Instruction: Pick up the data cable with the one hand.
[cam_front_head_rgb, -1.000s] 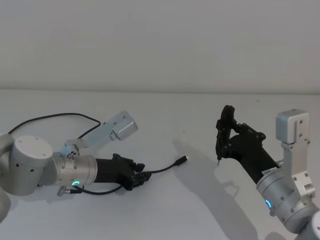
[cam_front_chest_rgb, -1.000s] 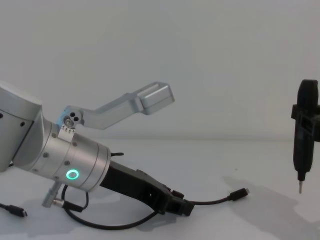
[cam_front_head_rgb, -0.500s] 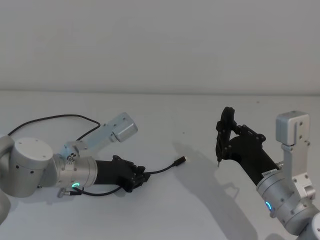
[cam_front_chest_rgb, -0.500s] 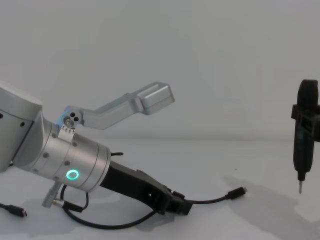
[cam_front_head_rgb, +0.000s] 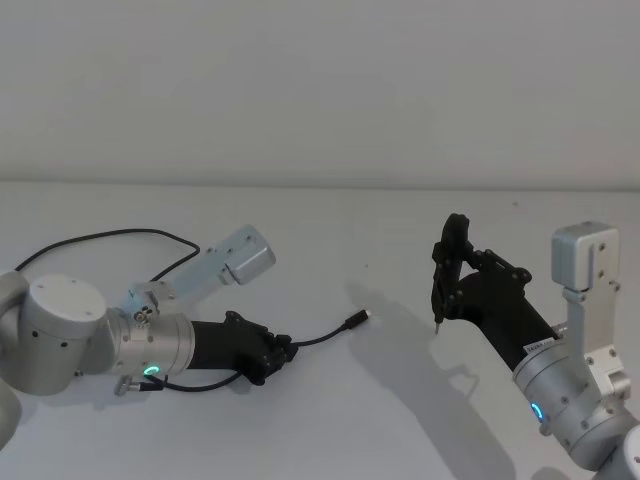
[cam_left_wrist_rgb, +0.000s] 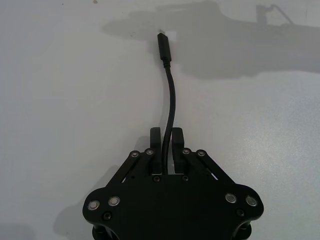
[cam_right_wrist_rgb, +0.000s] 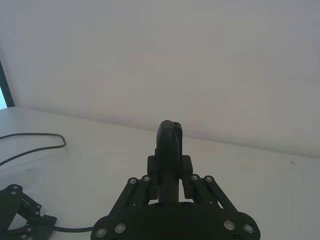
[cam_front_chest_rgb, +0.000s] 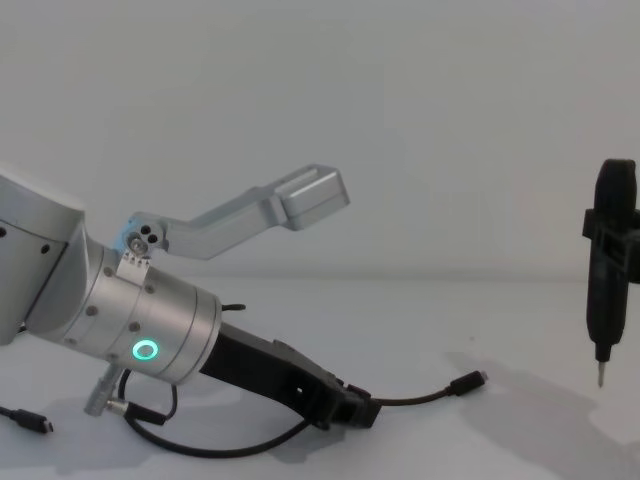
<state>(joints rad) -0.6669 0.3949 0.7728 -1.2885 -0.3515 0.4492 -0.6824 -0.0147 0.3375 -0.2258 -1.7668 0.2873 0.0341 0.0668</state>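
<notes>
The data cable (cam_front_head_rgb: 315, 339) is a thin black cord on the white table, ending in a small black plug (cam_front_head_rgb: 357, 319) with a silvery tip. My left gripper (cam_front_head_rgb: 278, 356), low over the table on a silver wrist with a green ring, is closing on the cord a short way behind the plug. The left wrist view shows the cable (cam_left_wrist_rgb: 171, 95) running out from between the two fingers (cam_left_wrist_rgb: 155, 142) of the gripper (cam_left_wrist_rgb: 166, 144). In the chest view the plug (cam_front_chest_rgb: 468, 384) sits just off the table ahead of the gripper (cam_front_chest_rgb: 355, 413). My right gripper (cam_front_head_rgb: 450, 290) hangs idle at the right.
The right gripper (cam_right_wrist_rgb: 169, 172) is shut on an upright black pen-shaped tool (cam_front_head_rgb: 446, 268) with its metal point hanging above the table (cam_front_head_rgb: 400, 420). The rest of the cord loops behind my left arm (cam_front_head_rgb: 100, 237), and its other plug (cam_front_chest_rgb: 36, 424) lies at the near left.
My left gripper has closed further on the cord, shifting the plug a little leftward. The right arm has not moved.
</notes>
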